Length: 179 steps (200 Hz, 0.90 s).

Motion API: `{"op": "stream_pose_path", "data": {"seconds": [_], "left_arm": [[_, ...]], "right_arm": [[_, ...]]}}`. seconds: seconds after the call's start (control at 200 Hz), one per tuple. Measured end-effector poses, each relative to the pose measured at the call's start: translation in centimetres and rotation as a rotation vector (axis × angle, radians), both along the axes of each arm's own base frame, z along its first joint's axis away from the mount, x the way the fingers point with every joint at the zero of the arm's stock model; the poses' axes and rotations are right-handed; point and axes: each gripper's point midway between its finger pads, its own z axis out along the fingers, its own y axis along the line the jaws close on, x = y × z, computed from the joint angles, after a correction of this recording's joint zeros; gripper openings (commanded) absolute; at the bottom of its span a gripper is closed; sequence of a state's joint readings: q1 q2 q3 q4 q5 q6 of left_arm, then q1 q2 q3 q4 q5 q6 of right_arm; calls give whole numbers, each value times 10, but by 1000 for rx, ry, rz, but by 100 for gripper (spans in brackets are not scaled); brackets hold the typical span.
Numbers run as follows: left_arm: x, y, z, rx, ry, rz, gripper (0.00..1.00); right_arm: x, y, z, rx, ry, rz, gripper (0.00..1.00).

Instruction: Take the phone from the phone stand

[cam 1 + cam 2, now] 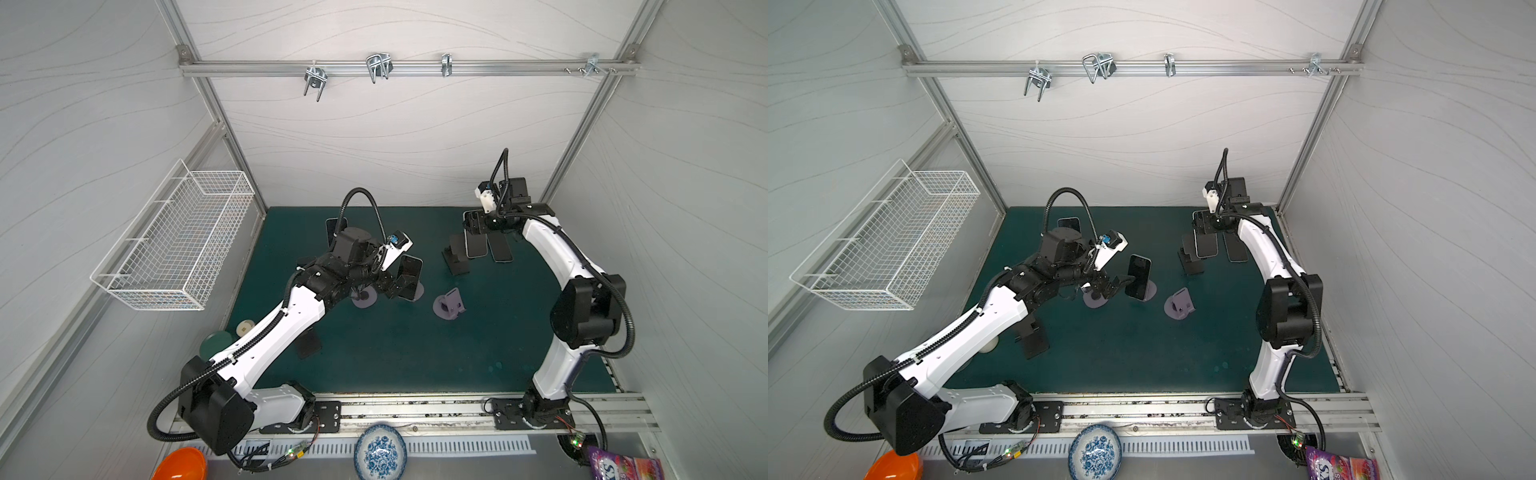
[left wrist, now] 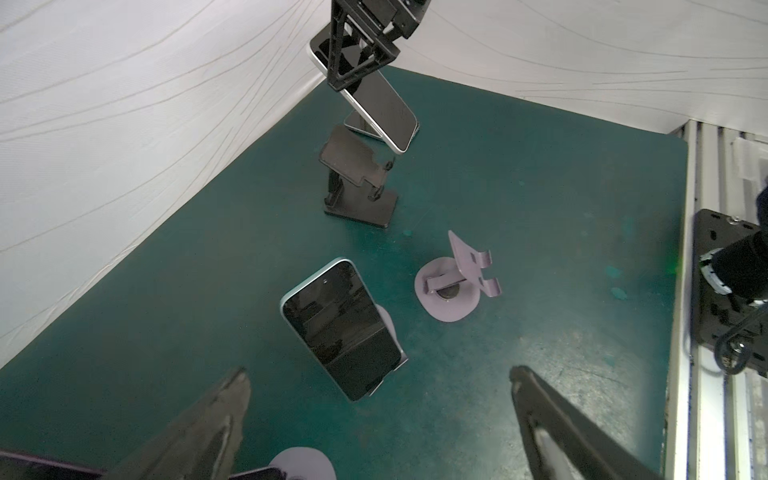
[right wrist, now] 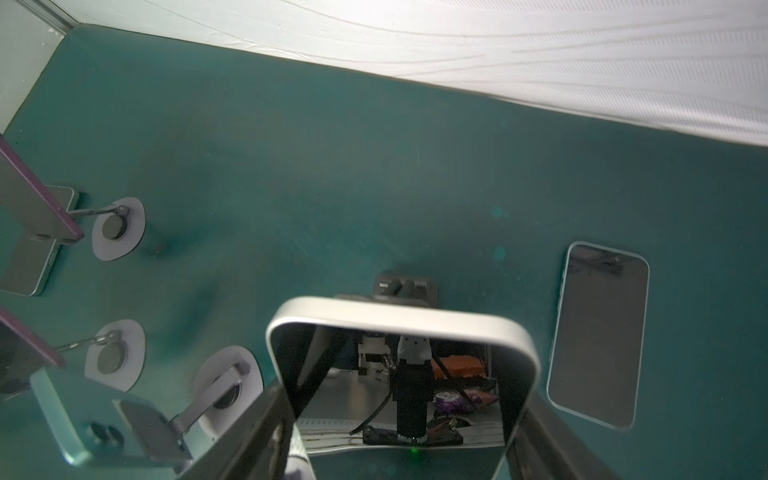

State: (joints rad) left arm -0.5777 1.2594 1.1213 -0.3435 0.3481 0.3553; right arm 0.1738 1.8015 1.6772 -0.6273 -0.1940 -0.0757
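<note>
My right gripper [image 1: 473, 226] [image 3: 403, 415] is shut on a silver-edged phone [image 1: 476, 245] [image 3: 403, 374] and holds it in the air by its sides. Under and beside it stands an empty black phone stand [image 1: 455, 259] [image 2: 357, 183]; the left wrist view shows this phone [image 2: 382, 104] apart from the cradle. Another phone [image 1: 409, 276] [image 2: 343, 328] leans on a purple stand at mid-mat. My left gripper [image 1: 388, 286] [image 2: 379, 374] is open just in front of it, touching nothing.
An empty purple stand [image 1: 449, 305] sits to the right of the leaning phone. One phone [image 1: 500, 249] lies flat near the right arm, and another [image 1: 334, 228] shows behind the left arm. A black stand [image 1: 307, 343] sits under the left arm. A wire basket [image 1: 174, 245] hangs on the left wall.
</note>
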Motion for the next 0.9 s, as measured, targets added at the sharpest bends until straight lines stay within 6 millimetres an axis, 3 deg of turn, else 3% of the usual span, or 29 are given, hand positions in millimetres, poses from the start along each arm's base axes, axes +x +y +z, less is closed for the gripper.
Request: {"op": "stream_pose_path", "data": {"seconds": [0.155, 0.31, 0.605, 0.895], "left_arm": [[-12, -23, -1, -12, 25, -50, 99], [-16, -39, -7, -4, 52, -76, 99], [-4, -61, -5, -3, 44, -87, 99], [15, -74, 2, -6, 13, -82, 99]], "right_arm": [[-20, -25, 1, 19, 10, -39, 53], [-40, -66, 0, 32, 13, -123, 53], [-60, -146, -14, 24, 21, -312, 52], [-61, -159, -18, 0, 8, -332, 51]]}}
